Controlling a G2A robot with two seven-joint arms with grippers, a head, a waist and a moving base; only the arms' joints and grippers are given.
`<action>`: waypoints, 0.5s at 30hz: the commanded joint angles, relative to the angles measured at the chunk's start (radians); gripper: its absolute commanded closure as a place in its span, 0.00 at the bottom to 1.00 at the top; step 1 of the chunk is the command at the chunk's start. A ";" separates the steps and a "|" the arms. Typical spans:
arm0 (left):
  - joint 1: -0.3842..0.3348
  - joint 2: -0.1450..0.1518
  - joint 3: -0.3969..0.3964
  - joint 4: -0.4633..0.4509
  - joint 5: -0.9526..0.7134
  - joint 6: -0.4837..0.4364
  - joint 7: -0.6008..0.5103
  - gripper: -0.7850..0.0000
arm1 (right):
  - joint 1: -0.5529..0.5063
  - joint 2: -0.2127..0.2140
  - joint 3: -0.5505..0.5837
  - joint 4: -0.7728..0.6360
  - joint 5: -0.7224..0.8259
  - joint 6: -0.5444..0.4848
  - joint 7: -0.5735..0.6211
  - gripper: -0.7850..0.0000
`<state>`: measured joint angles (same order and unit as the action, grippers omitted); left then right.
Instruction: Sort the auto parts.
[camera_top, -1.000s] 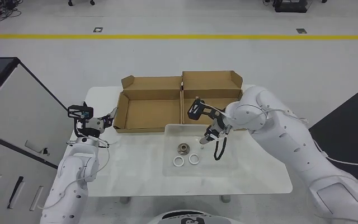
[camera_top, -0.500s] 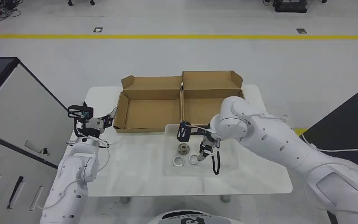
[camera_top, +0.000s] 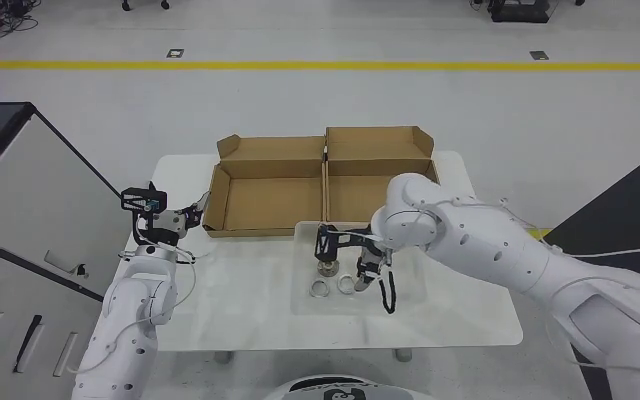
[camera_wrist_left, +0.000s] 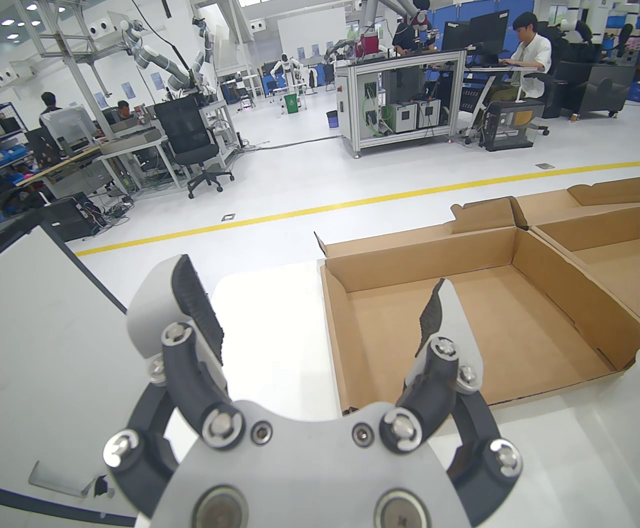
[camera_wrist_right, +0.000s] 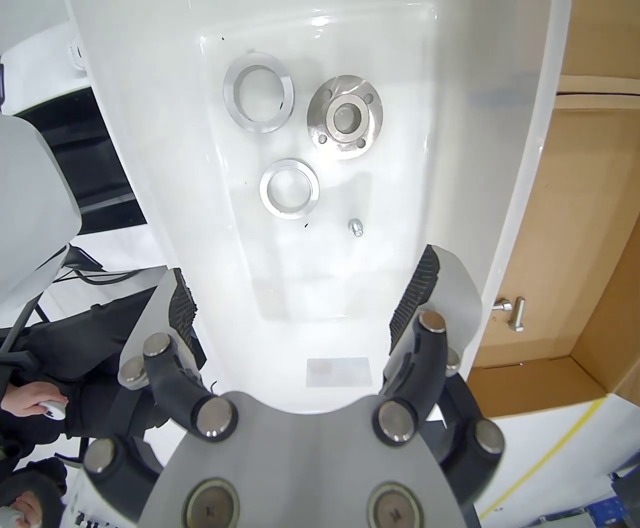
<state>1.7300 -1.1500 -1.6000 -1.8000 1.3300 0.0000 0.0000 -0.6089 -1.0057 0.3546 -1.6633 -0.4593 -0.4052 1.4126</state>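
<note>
The right pincer (camera_wrist_right: 305, 272) hangs wide open and empty over the tray (camera_wrist_right: 500, 150) on the counter (camera_top: 250, 290). In the tray lie a hub (camera_wrist_right: 345, 116), a big ring (camera_wrist_right: 258, 92), a small ring (camera_wrist_right: 289, 188) and a bolt (camera_wrist_right: 355, 227) — the bolt nearest the pincer. If the bolt is the pick, centre it between the jaws, come straight down and close low — it looks small enough to skid away. Like parts (camera_wrist_right: 515, 312) lie in the box (camera_wrist_right: 565, 250) alongside. The left pincer (camera_wrist_left: 315, 290) is open too, empty.
</note>
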 joint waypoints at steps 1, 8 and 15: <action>0.000 0.000 0.000 0.000 0.000 0.000 0.000 0.00 | 0.001 -0.006 -0.006 0.023 -0.009 -0.013 -0.010 0.00; 0.000 0.000 0.000 0.000 0.000 0.000 0.000 0.00 | 0.018 -0.029 -0.057 0.102 -0.015 -0.044 -0.042 0.00; 0.000 0.000 0.000 0.000 0.000 0.000 0.000 0.00 | 0.031 -0.052 -0.094 0.169 0.003 -0.071 -0.069 0.19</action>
<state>1.7300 -1.1500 -1.6000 -1.8000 1.3300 0.0000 0.0000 -0.5791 -1.0551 0.2649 -1.5011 -0.4581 -0.4728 1.3472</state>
